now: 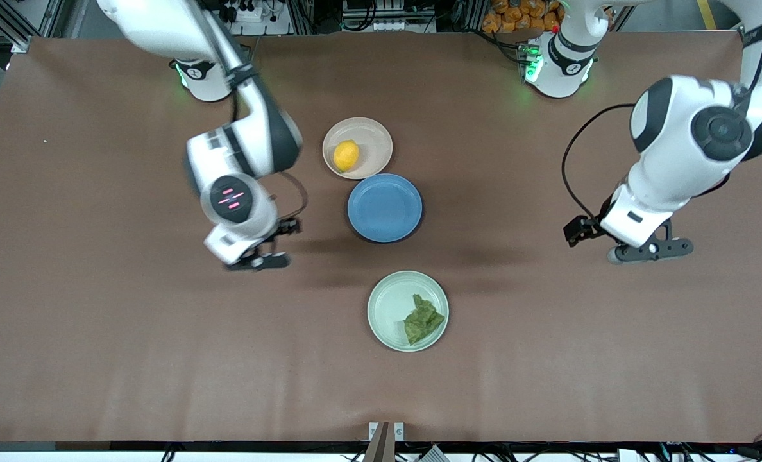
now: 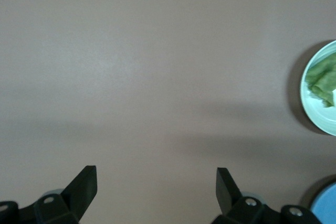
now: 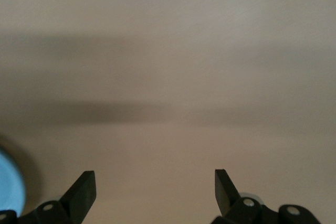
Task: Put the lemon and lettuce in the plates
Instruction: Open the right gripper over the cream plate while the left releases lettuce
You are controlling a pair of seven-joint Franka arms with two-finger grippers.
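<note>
- I see the lemon in the beige plate and the lettuce in the green plate; placing looks finished
- Left end effector and right end effector hang open and empty over bare table; I judge only retreat remains

- left gripper hangs above bare table toward the left arm's end, fingers spread wide, empty.
- right gripper hangs above bare table toward the right arm's end, fingers wide apart, empty.
</note>
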